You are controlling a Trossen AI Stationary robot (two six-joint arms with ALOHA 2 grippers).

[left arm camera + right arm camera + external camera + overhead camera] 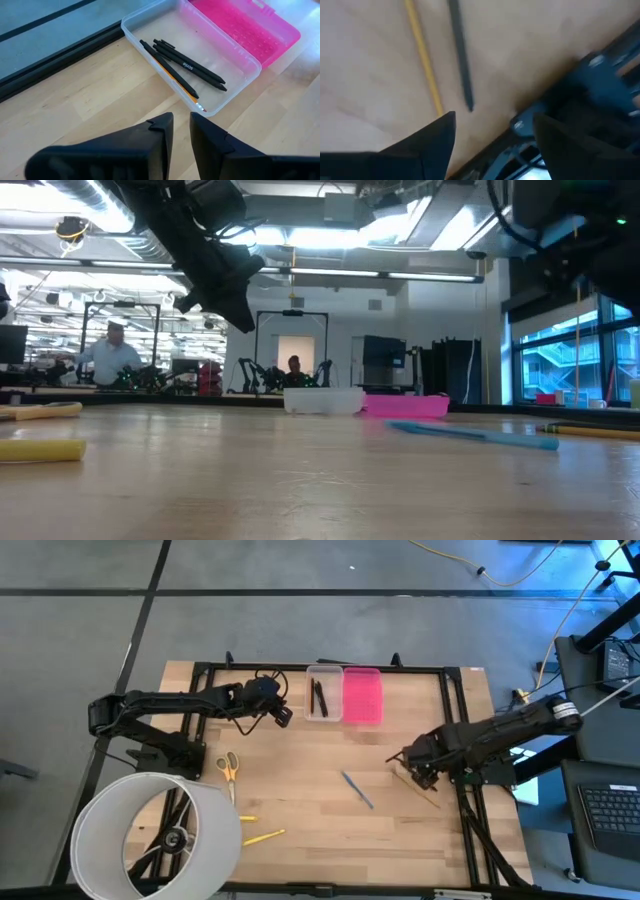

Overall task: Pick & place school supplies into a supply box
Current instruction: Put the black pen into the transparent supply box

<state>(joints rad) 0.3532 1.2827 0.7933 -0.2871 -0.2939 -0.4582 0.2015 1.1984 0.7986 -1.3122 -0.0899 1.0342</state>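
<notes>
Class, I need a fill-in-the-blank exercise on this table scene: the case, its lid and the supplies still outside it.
1. The clear supply box already holds black pens and one ______.
2. The lid lying open beside the box is ______ in colour.
3. The yellow-handled scissors lie nearest the ______ arm's side of the table.
4. The left claw hovers near the box holding ______.

Missing words: pencil; pink; left; nothing
</notes>
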